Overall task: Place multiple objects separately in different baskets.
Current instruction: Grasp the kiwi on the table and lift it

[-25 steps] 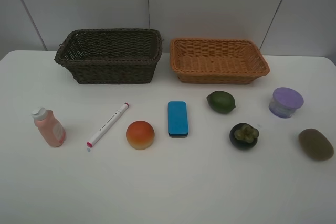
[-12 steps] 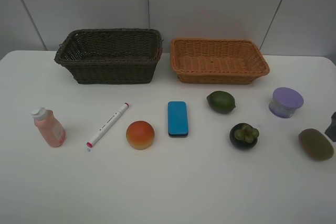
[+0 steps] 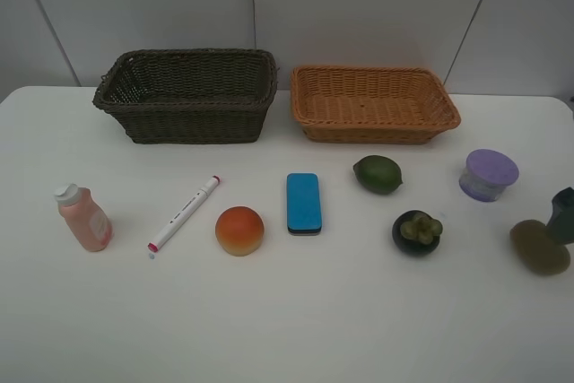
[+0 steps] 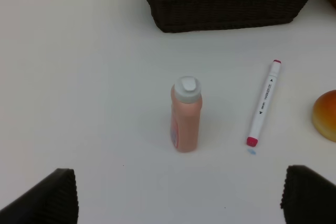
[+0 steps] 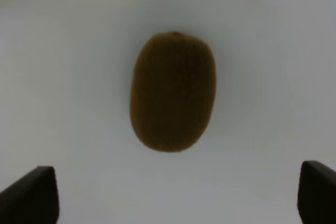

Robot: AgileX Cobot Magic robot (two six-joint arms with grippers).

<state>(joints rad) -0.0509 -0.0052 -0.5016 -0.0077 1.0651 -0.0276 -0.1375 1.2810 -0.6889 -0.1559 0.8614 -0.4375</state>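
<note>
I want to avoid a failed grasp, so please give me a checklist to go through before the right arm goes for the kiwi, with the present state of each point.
1. Right gripper open: ok, its fingers stand wide apart.
2. Kiwi centred between the fingers: ok in the right wrist view.
3. Kiwi free of neighbours: ok, apart from the mangosteen and the purple-lidded jar.
4. Room in the light orange basket: ok, nothing lies in it.
5. Height of the gripper above the kiwi: cannot tell.
6. Left gripper out of the way: ok, open, over by the pink bottle.
</note>
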